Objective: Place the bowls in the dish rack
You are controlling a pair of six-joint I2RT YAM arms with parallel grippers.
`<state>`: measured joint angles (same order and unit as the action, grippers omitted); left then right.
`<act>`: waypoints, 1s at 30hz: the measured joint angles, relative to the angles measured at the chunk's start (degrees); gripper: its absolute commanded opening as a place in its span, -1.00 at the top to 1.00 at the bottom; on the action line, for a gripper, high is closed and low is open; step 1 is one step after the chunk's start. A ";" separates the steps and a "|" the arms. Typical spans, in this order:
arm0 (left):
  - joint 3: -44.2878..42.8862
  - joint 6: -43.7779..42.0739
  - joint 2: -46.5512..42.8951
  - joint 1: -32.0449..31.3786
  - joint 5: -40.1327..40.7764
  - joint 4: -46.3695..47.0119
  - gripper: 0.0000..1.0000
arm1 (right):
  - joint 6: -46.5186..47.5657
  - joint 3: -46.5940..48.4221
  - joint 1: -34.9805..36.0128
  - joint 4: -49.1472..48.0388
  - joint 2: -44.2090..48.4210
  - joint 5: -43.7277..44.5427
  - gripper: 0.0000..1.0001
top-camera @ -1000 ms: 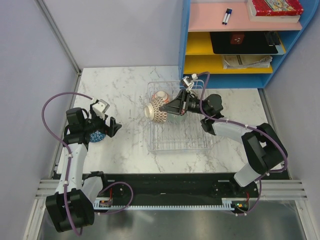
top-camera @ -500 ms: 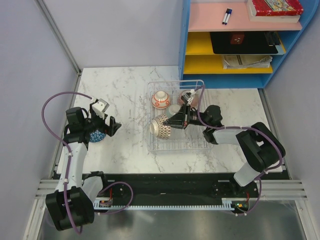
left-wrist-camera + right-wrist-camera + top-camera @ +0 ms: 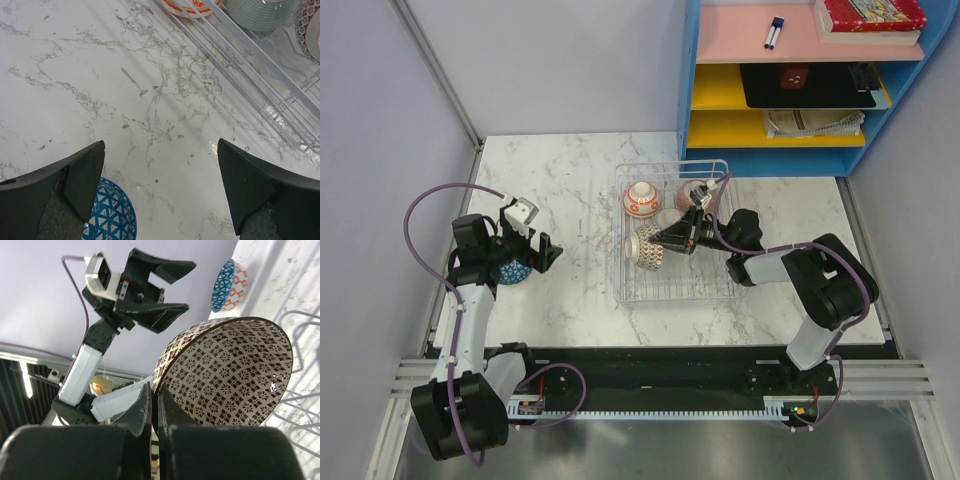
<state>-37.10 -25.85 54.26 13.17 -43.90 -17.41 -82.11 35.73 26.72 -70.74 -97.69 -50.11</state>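
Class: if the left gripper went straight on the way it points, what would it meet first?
The left gripper would probably meet bare marble table first; the blue bowl lies beside its path, the dish rack further on.

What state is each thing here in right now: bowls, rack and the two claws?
Dish rack: partly loaded.
Brown patterned bowl: on its side, rim gripped, over the rack floor.
Red bowl: in the rack.
Pale green bowl: in the rack.
Blue bowl: on the table, outside the rack.
Left gripper: open, above the blue bowl.
Right gripper: shut on the brown patterned bowl.
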 measured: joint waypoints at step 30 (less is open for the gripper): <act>0.00 0.00 0.48 0.00 -0.20 -0.02 -0.99 | -3.48 -1.49 -0.96 -1.53 -0.02 4.98 1.00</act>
<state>-37.10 -25.85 54.74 13.17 -44.10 -17.43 -85.58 34.24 25.76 -72.27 -97.71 -45.12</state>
